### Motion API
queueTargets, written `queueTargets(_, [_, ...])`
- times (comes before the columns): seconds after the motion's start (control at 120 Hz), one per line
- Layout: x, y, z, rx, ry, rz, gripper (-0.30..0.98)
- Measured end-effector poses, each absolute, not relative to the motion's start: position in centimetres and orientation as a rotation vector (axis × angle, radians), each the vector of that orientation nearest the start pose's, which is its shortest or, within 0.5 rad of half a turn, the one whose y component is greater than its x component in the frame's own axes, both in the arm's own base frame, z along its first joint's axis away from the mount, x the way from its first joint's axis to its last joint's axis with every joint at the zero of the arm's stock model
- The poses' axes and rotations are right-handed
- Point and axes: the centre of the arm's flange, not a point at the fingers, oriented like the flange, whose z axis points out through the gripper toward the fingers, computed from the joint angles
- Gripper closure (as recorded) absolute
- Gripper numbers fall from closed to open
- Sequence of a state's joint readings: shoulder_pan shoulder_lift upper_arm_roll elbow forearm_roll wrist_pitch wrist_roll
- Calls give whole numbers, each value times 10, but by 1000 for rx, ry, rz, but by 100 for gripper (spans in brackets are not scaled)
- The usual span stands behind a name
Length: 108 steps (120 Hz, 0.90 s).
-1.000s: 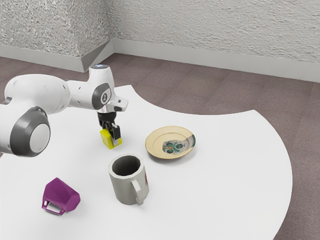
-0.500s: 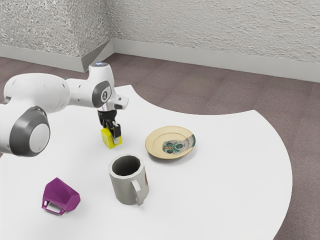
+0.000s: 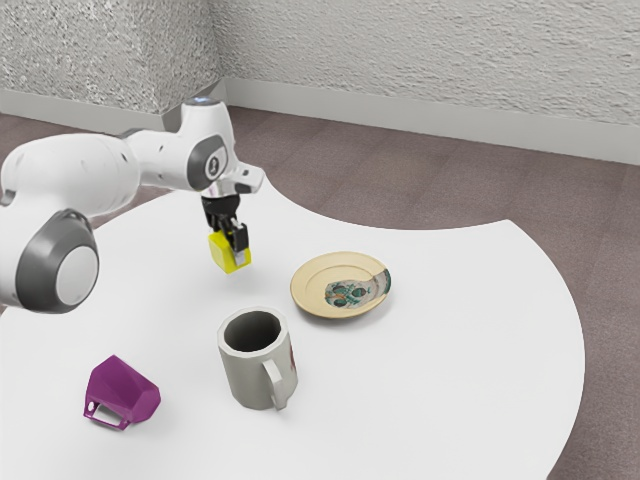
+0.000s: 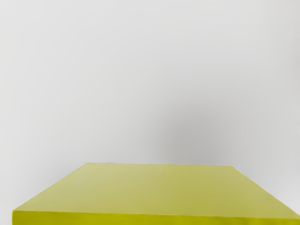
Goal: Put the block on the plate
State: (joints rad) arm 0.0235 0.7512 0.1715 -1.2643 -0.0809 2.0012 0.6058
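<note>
My gripper (image 3: 230, 238) is shut on the yellow block (image 3: 230, 254), which hangs a little above the white table in the exterior view. The block's upper part lies between the fingers. Off toward the exterior view's right, apart from the block, the tan plate (image 3: 312, 282) with a skull picture rests on the table. In the wrist view the block (image 4: 154, 190) shows its flat top face, close under my hand.
A grey mug (image 3: 250, 375) stands on the table (image 3: 450, 350), nearer the exterior camera than block and plate. A purple cup (image 3: 124, 390) lies tipped over at the exterior view's lower left.
My gripper has risen with the yellow block, lifting it off the table and shifting slightly toward the exterior view's right. Plate, mug and purple cup have stayed put.
</note>
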Motion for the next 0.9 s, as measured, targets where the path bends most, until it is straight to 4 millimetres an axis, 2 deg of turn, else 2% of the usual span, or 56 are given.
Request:
queueTargets(0.208, [739,85,337,-3030,682,29,30])
queueTargets(0.375, [737,51,364,-3033,729,21,30])
queueTargets(0.458, [739,24,372,-3044,778,11,30])
queueTargets(0.667, [736,-62,394,-3063,933,3,30])
queueTargets(0.775, [731,-98,392,-3064,981,21,30])
queueTargets(0.9, [728,-124,382,-3065,1000,52,30])
